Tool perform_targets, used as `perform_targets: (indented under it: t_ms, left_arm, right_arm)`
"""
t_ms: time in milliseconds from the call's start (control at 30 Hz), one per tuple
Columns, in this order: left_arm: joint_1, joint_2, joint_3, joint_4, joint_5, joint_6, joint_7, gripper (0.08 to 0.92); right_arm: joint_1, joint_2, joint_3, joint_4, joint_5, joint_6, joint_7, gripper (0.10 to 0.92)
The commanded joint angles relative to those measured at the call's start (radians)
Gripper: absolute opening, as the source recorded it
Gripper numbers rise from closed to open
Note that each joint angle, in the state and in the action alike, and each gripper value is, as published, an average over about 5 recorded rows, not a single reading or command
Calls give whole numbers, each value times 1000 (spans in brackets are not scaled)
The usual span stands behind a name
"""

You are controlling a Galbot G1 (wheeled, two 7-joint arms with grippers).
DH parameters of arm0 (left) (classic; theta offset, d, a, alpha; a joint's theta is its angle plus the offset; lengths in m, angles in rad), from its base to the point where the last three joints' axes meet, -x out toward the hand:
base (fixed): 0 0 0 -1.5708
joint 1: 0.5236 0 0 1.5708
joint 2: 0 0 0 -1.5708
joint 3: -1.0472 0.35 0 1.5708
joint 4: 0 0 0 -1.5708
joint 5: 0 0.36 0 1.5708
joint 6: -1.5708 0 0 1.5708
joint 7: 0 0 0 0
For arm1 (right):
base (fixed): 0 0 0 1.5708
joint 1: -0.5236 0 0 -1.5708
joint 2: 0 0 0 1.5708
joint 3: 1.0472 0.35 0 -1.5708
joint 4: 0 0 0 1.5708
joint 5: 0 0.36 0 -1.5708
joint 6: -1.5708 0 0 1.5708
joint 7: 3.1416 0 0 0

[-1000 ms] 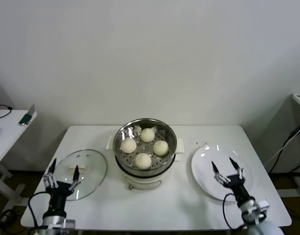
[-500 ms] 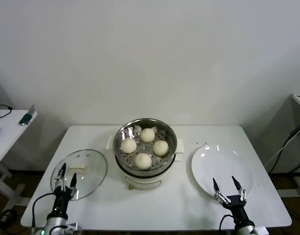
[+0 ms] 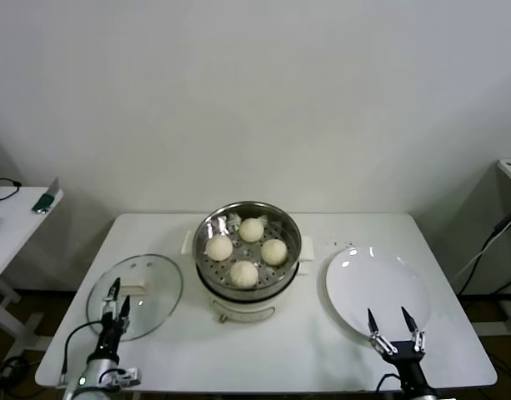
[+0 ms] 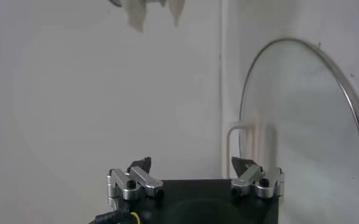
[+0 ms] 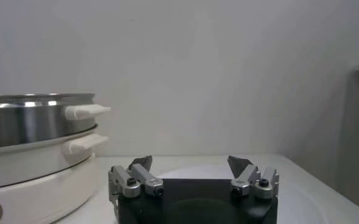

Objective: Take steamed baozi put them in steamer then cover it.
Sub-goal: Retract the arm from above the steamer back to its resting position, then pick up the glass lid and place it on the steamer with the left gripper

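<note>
White table (image 3: 322,350) against a plain pale wall, small side table (image 3: 9,221) off to the left. One steamer (image 3: 247,287) sits mid-table, uncovered, four steamed baozi (image 3: 244,272) inside on the perforated tray. One glass lid (image 3: 155,287) lies flat beside it, one bare plate (image 3: 355,283) opposite. Left gripper (image 3: 118,298) over the lid's near edge, fingers spread and holding nothing; right gripper (image 3: 393,326) at the plate's near rim, likewise spread.

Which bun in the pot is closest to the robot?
The steamed baozi at the front of the steamer, nearest the robot. The other three sit farther back: one left, one right, one at the rear.
</note>
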Motion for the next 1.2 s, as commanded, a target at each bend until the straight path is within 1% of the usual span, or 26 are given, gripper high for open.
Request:
perform_targets:
  t_ms: [33, 267, 367, 567, 767, 900, 1033, 1100, 1200]
  left_arm:
    - [-145, 8, 12, 174, 45, 6, -8, 823]
    - [-178, 19, 20, 226, 36, -8, -29, 822]
    - [-189, 18, 25, 253, 37, -13, -36, 791]
    - [-209, 18, 28, 287, 41, -18, -32, 629]
    - [-210, 19, 27, 295, 47, -39, -15, 459]
    - [-207, 19, 27, 286, 45, -51, -20, 337]
    - [-199, 25, 23, 250, 29, -60, -28, 225]
    - [-187, 32, 18, 211, 8, -61, -28, 176]
    - [-157, 46, 9, 120, -41, -55, -12, 145]
  right_arm:
    - [-17, 17, 19, 8, -8, 13, 5, 823]
    - [-27, 27, 23, -5, -8, 28, 6, 823]
    - [-25, 34, 23, -4, -12, 28, 7, 823]
    - [-23, 41, 21, 8, -15, 25, 7, 823]
    - [-20, 42, 23, 8, -13, 24, 11, 823]
    - [-15, 43, 23, 9, -12, 23, 15, 823]
    - [-12, 43, 24, 11, -13, 22, 21, 823]
    - [-12, 43, 25, 12, -13, 22, 23, 823]
    - [-13, 42, 27, 13, -13, 22, 24, 823]
